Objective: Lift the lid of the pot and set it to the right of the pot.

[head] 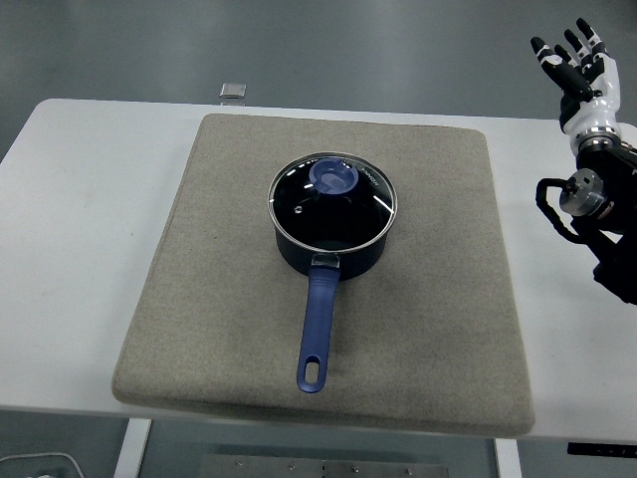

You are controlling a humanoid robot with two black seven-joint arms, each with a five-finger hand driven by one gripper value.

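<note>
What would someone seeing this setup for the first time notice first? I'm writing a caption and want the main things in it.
A dark pot sits mid-table on a grey mat, its glass lid with a blue knob in place and its blue handle pointing toward the near edge. At the far right, the right hand is raised above the table, fingers spread and holding nothing, well away from the pot.

A white bench (80,199) with rounded far corners stands on a smooth grey floor (299,40). A large beige-grey mat (209,329) covers most of its top. A small pale square object (233,91) lies on the floor behind the bench.
</note>
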